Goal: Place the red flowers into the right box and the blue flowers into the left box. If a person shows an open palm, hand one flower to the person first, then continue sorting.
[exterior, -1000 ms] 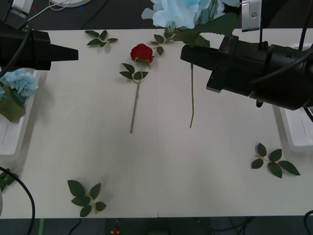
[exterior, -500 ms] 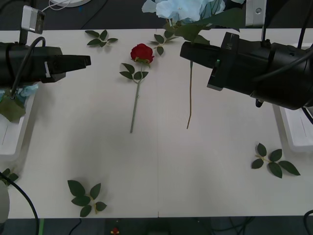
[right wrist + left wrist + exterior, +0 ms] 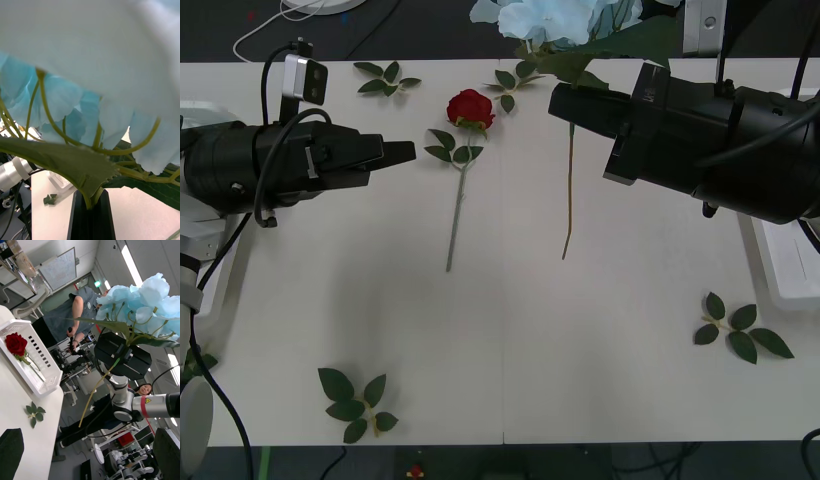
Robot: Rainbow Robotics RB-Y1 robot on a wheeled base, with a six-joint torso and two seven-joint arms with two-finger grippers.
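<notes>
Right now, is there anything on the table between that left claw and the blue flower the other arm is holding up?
Yes. In the front view, a red rose lies on the table between the left gripper and the blue flower clamped in the right gripper.

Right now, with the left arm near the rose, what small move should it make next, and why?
Probably ease the left gripper further right, still raised, toward the blue flower's stem to take it over. Its fingers are open and point across the table toward the hanging stem, while the right gripper holds the blue hydrangea aloft.
</notes>
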